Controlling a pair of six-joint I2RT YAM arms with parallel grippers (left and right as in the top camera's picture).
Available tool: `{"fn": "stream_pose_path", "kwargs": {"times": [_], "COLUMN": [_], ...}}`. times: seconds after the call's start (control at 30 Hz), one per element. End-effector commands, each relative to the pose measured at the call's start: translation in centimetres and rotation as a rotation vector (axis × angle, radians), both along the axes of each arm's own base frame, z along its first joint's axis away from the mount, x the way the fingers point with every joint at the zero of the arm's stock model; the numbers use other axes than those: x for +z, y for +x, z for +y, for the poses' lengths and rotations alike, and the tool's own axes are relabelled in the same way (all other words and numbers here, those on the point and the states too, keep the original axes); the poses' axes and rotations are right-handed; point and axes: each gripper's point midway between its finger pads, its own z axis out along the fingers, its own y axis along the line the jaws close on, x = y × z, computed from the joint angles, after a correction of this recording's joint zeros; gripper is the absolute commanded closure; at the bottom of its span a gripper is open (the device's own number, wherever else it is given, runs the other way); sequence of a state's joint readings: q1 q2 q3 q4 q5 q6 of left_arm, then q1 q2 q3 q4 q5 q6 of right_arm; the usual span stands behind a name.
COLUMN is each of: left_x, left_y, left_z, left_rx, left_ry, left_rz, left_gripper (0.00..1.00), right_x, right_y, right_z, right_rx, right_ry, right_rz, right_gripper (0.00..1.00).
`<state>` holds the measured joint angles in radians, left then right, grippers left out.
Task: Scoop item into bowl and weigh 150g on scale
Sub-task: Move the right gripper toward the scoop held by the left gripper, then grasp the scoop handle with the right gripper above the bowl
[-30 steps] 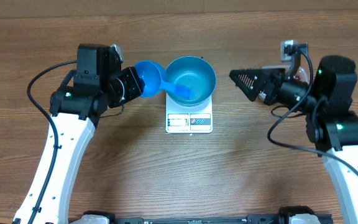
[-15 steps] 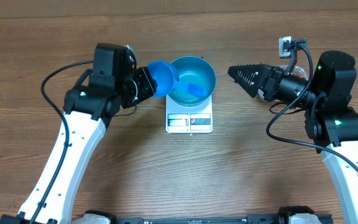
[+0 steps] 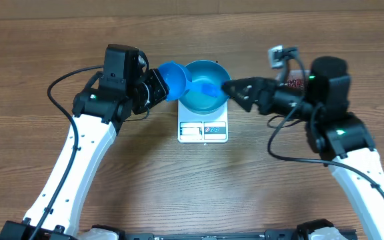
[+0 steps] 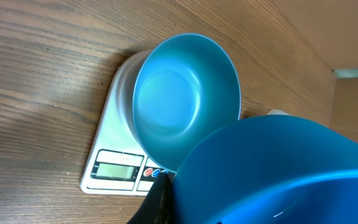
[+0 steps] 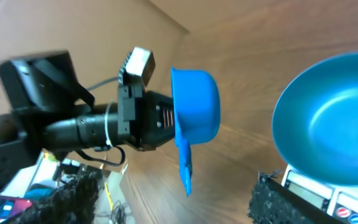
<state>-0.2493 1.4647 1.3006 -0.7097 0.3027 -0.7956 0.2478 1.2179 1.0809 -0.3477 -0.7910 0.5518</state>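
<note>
Overhead, bowl [image 3: 209, 72] on scale [image 3: 193, 122], its label [image 3: 213, 131] unreadable, left jaws clamped on scoop [image 3: 171, 81], right jaws apart beside bowl

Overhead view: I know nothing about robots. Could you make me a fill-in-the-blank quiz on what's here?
1. The blue bowl sits on a white kitchen ____.
2. The left arm's fingers hold a blue ____ by the bowl's rim.
3. The bowl's inside is ____.
4. Everything stands on a ____ table.
Missing words: scale; scoop; empty; wooden.
</note>
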Motion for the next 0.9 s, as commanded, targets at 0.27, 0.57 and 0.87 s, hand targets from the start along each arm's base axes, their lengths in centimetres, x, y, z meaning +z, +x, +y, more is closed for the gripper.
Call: {"fn": "stream_pose_path", "kwargs": {"times": [0.27, 0.57, 0.87], "left_x": [1.1, 0.5, 0.2], "left_y": [-0.9, -1.5, -1.8], "left_z": [-2.4, -2.6, -2.5], "left_rx": [-0.057, -0.091, -0.159], "left_ry": [-0.107, -0.059, -0.005], "left_rz": [0.028, 0.030, 0.003], "left_gripper": [0.96, 0.96, 0.96], "right_x": [-0.8, -1.2, -3.0], "right_y": [0.9, 1.2, 1.6], "right_z": [4.2, 4.4, 4.7], "right_rx": [-0.040, -0.043, -0.038], "right_ry": [-0.069, -0.077, -0.101], "right_rz": [-0.032, -0.034, 0.017], "right_gripper": [0.36, 0.54, 0.66]}}
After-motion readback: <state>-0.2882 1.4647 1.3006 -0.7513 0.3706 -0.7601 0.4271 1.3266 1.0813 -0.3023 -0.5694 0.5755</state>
